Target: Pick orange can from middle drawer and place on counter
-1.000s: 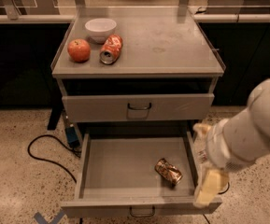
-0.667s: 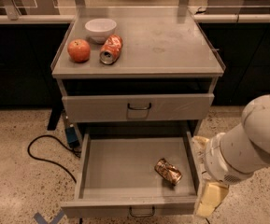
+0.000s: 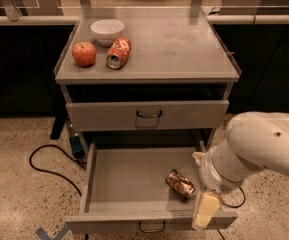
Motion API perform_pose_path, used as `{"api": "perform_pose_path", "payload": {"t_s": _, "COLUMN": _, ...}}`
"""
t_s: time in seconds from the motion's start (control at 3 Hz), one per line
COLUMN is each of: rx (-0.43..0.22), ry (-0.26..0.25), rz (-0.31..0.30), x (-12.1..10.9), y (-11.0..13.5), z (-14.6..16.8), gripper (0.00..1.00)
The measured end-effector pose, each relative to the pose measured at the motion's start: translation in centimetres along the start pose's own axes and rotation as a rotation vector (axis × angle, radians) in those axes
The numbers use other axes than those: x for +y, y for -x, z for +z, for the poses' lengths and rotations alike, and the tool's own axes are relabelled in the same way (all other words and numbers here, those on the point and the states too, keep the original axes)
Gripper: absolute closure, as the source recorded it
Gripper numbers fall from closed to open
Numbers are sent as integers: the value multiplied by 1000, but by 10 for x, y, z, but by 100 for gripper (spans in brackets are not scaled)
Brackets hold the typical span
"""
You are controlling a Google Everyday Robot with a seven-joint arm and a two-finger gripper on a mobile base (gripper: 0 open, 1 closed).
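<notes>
pincer (image 3: 204,215) at middle drawer (image 3: 129,180) front-right rim, free tray left of orange can (image 3: 180,183)

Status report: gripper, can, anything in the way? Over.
Gripper low at front-right corner of open shallow grey metal drawer. Dented brownish-orange can lying in drawer, just left of gripper, ungrasped. Nothing over it.

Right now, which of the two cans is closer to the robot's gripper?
The dark, dented orange can in the open middle drawer, close beside the gripper. The bright orange-and-white can lies up on the counter beside the apple.
</notes>
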State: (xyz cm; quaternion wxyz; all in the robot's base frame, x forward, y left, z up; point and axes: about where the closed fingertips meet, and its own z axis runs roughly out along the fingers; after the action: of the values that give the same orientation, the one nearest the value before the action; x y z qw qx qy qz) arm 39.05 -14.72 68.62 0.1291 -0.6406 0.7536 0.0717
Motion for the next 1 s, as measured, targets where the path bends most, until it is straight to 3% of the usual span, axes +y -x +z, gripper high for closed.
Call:
{"api": "perform_pose_path", "payload": {"t_s": 0.33, "rx": 79, "ry": 41, "rz": 64, "x": -44, "y": -3, "z": 75, "gripper": 0}}
{"api": "perform_pose_path", "payload": {"t_s": 1.0, "rx": 58, "ry": 36, "rz": 82, "x": -54, "y": -14, "z": 76, "gripper": 0}}
